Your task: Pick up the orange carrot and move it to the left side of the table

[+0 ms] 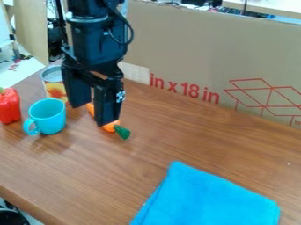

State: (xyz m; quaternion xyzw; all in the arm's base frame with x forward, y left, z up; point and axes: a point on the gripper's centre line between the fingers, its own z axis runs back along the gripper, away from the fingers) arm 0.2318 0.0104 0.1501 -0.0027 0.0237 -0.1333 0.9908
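Centrally at upper left, a black two-finger gripper (92, 115) hangs over a desk (176, 140) of smooth, streaked brown wood grain; its two blunt, blocky fingers are parted, released, and grasp nothing. Nearest to it lies one tapered orange toy carrot with a green tip (122, 132), partly hidden by a finger, toward the desk's back-left corner; whether finger and carrot touch cannot be told.

Beside the carrot, nearer the left edge, stands one glossy turquoise cylindrical mug with a looped handle (49, 117). Behind the mug stands one cylindrical metal can with a flower-patterned paper label (54, 82); farther left is one shiny, lobed red toy bell pepper (9, 107), upright, with a green stem. Toward the front, well apart from the carrot, lies one flat, folded bright-blue cloth of soft fabric (208, 200), layered along one side. One plain brown cardboard panel with red line printing (194, 52) stands along the back edge.
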